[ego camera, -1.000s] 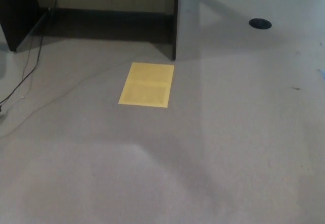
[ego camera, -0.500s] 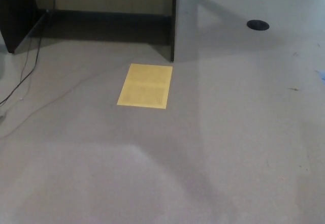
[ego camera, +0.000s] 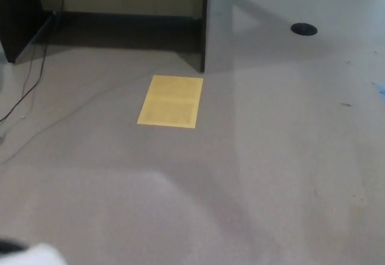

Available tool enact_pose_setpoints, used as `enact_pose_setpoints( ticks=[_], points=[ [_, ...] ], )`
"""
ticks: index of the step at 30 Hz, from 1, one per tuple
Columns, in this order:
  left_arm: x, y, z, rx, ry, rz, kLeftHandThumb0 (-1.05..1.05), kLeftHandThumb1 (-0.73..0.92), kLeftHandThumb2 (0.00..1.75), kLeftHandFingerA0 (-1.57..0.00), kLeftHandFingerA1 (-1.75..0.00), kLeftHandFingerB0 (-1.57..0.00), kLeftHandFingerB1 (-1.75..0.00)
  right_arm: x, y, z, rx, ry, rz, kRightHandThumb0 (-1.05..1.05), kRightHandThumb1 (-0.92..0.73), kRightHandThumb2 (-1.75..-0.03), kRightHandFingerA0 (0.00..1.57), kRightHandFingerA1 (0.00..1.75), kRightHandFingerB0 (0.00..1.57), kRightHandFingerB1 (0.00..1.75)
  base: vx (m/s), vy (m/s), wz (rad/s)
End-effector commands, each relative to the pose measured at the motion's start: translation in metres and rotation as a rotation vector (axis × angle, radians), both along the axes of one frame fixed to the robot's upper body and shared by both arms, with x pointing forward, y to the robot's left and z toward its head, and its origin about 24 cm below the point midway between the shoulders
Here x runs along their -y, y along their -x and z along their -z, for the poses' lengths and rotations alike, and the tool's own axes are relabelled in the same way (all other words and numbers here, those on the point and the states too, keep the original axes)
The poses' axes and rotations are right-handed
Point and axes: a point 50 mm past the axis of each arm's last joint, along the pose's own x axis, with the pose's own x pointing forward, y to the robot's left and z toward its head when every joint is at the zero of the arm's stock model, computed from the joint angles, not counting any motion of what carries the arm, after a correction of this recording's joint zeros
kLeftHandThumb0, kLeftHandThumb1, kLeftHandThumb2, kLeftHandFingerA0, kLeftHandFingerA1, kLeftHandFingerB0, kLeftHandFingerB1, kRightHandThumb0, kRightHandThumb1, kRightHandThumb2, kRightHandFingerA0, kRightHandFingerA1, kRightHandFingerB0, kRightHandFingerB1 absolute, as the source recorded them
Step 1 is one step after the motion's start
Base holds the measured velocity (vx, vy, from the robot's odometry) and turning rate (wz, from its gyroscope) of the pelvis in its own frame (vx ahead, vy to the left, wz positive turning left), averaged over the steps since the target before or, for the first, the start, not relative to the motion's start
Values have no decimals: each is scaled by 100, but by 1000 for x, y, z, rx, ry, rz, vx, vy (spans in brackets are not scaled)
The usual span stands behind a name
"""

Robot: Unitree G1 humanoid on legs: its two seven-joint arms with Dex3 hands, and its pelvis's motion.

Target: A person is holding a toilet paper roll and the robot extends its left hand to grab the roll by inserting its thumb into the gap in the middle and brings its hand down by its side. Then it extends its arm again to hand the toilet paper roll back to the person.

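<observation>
A blurred white rounded shape point(ego camera: 37, 256) pokes in at the bottom left corner of the head view; it looks like the toilet paper roll, cut off by the picture's edge. A dark sliver point(ego camera: 8, 246) sits right against its upper left side. It may be part of my left hand, but too little shows to tell its state. My right hand and the person are out of the picture.
Grey carpet floor fills the view. A yellow sheet point(ego camera: 170, 101) lies flat in the middle. Behind it stand a dark desk panel point(ego camera: 206, 24) and dark furniture point(ego camera: 18, 12) at far left, with thin cables point(ego camera: 33, 85) trailing on the floor. A black round disc point(ego camera: 304, 29) lies far right.
The white shape with the dark sliver has come into the bottom left corner. The whole picture has drifted slightly, so the camera moved a little.
</observation>
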Motion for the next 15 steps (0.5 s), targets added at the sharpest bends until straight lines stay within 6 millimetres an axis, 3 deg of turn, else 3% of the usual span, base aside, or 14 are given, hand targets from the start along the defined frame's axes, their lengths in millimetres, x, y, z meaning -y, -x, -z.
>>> enact_pose_setpoints(
  ticks=[1,5,6,9,11,15],
  points=[
    [62,-41,-72,221,-2,232,-3,67,78,-99,-131,-81,-110,11,5,-1,-10,26,23,-33,-67,-60,73,65,57,45,0,0,0],
    [99,-57,-103,314,-20,330,-4,68,75,-98,-138,-85,-112,10,3,-3,-1,24,16,-34,-67,-60,75,65,58,45,0,0,0],
    [118,-64,-115,357,-15,376,-11,73,72,-98,-138,-84,-115,10,2,-3,0,27,11,-33,-67,-60,76,67,58,46,0,0,0],
    [145,-68,-131,387,-20,443,-10,76,68,-98,-134,-82,-109,9,1,-3,7,25,9,-33,-67,-60,76,64,58,45,0,0,0],
    [167,-70,-145,424,-35,505,-14,73,70,-90,-144,-80,-112,9,-2,-4,7,25,4,-33,-67,-60,74,65,59,45,0,0,0],
    [208,-74,-166,479,-32,585,-10,70,71,-92,-155,-79,-119,8,-5,-5,8,20,9,-33,-66,-60,78,68,60,45,0,0,0]
  ],
)
